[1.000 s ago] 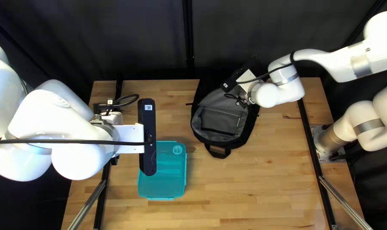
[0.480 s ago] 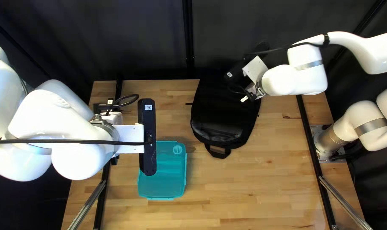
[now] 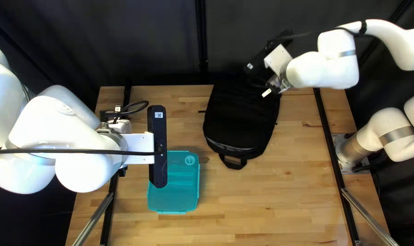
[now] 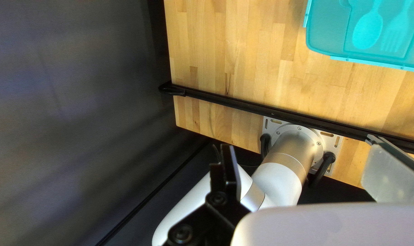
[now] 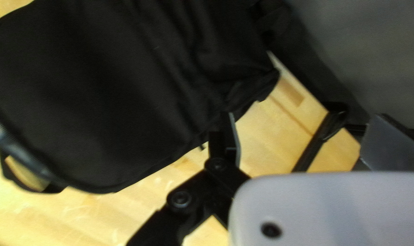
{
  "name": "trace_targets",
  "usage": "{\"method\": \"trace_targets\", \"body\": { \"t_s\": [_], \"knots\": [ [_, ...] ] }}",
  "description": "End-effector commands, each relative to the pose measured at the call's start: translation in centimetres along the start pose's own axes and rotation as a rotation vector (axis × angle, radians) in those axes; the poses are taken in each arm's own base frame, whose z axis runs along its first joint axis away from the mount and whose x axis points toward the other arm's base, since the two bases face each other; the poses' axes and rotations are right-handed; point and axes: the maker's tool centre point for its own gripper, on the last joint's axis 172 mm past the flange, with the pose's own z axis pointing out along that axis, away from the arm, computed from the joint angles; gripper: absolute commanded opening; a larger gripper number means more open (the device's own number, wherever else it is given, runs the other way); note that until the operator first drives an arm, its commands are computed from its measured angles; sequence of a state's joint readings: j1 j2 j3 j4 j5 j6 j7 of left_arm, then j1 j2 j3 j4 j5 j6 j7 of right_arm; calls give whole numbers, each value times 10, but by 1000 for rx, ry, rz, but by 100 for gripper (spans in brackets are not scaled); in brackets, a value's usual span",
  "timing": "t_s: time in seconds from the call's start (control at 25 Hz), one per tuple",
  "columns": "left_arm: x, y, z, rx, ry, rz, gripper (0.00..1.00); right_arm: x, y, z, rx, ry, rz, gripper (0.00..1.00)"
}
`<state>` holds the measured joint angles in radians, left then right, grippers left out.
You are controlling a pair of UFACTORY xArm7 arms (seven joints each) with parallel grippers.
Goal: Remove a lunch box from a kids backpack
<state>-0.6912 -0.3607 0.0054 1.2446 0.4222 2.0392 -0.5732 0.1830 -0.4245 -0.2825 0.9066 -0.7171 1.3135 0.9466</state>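
The black backpack (image 3: 238,120) lies on the table, its black panel down over the grey inside. Over its far right corner is my right gripper (image 3: 269,90); in the right wrist view this gripper (image 5: 307,146) stands open beside the backpack (image 5: 102,86), nothing between its fingers. The teal lunch box (image 3: 176,193) rests on the table outside the backpack, partly hidden by my left arm's black camera bar. My left gripper (image 3: 122,171) is mostly hidden under its wrist; its own view has this gripper (image 4: 307,171) open and empty, apart from the lunch box (image 4: 332,34), which shows spoon and fork shapes.
My left arm's base (image 4: 298,141) stands beyond a black rail (image 4: 252,105) at the table's left side. Another black rail (image 3: 332,146) runs along the right side, near my right arm's base (image 3: 350,148). A dark curtain (image 3: 161,45) hangs behind the far edge.
The backpack's panel has dropped over its grey interior. My right gripper has moved away from the opening, toward the far right. My left arm and the lunch box have stayed still.
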Motion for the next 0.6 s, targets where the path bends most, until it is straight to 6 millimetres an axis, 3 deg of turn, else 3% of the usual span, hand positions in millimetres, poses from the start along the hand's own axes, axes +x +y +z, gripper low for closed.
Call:
{"method": "trace_targets", "body": {
  "t_s": [0.04,0.2,0.44,0.6],
  "knots": [
    [0,0,0,0,0,0,100,9,37,-1,-11,1,22,100],
    [0,0,0,0,0,0,100,8,70,-11,-23,9,51,100],
    [0,0,0,0,0,0,100,4,126,-45,-61,38,108,100],
    [0,0,0,0,0,0,100,2,149,-51,-78,50,145,100]
  ]
}}
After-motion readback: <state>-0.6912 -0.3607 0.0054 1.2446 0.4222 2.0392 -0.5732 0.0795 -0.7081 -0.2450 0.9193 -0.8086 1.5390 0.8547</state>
